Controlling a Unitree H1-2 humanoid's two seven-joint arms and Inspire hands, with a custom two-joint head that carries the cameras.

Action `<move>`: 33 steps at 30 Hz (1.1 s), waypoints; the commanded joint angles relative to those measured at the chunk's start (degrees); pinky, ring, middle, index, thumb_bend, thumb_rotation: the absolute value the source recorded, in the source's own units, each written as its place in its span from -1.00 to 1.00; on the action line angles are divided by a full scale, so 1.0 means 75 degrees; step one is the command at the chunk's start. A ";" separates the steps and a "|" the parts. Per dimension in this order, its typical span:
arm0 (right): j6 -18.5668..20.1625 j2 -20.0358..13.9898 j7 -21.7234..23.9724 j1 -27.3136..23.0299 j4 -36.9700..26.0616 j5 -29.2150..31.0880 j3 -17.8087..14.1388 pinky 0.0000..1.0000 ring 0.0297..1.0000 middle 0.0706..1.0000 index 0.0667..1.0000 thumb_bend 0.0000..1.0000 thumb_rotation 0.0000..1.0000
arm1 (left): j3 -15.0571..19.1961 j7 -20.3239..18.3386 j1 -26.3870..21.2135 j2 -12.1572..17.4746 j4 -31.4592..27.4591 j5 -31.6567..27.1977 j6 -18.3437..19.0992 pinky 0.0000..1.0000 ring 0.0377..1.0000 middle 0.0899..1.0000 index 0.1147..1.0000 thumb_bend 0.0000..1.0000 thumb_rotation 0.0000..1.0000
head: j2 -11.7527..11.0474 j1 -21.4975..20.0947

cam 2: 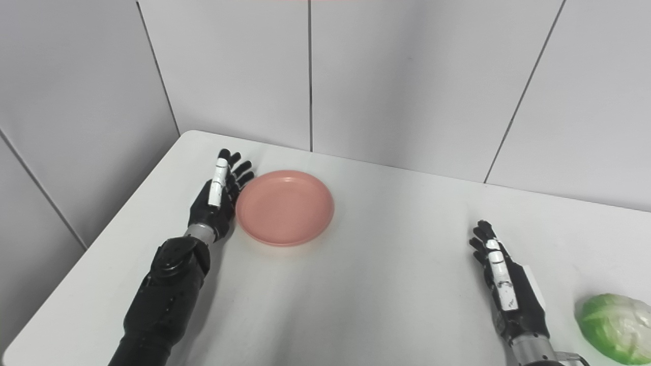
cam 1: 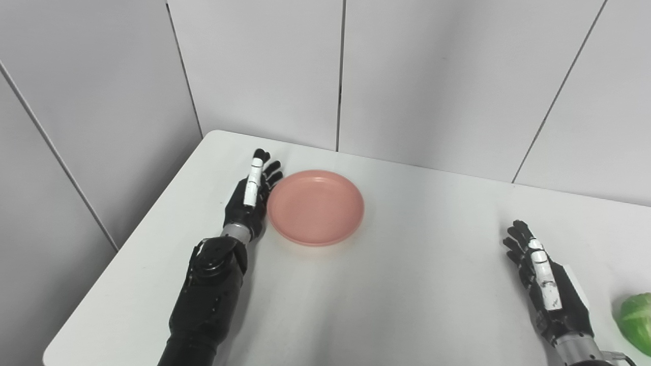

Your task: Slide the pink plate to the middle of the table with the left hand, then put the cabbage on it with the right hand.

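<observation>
1. Pink plate (cam 1: pixel 315 207): lies flat on the white table (cam 1: pixel 407 284), left of frame centre.
2. Left hand (cam 1: pixel 250 195): fingers extended and spread, holding nothing, set edge-on just beside the plate's left rim; contact cannot be confirmed.
3. Right hand (cam 2: pixel 506 284): lower right of frame, fingers extended, holding nothing.
4. Cabbage (cam 2: pixel 613 328): on the table at the lower right edge, near the right hand, apart from it.
</observation>
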 commanded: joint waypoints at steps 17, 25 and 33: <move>0.0206 0.0143 -0.0233 -0.0002 -0.0148 -0.0238 0.0080 0.89 0.83 0.85 0.84 -0.39 1.00 | -0.1160 -0.0759 0.0244 -0.0227 -0.1239 0.0725 0.0458 0.89 0.87 0.88 0.90 0.54 0.97 | 0.0069 -0.0706; 0.0179 0.0236 -0.0309 0.0018 -0.0112 -0.0279 0.0141 0.86 0.81 0.85 0.84 -0.37 1.00 | -0.1609 -0.0951 0.0441 -0.0394 -0.1953 0.0913 0.0944 0.91 0.90 0.90 0.91 0.48 0.99 | 0.0090 -0.1132; 0.0102 0.0242 -0.0366 0.0000 -0.0008 -0.0411 0.0242 0.86 0.82 0.84 0.85 -0.34 1.00 | -0.2069 -0.1454 0.0622 -0.0576 -0.2173 0.0930 0.0906 0.95 0.93 0.94 0.96 0.44 1.00 | 0.0139 -0.1412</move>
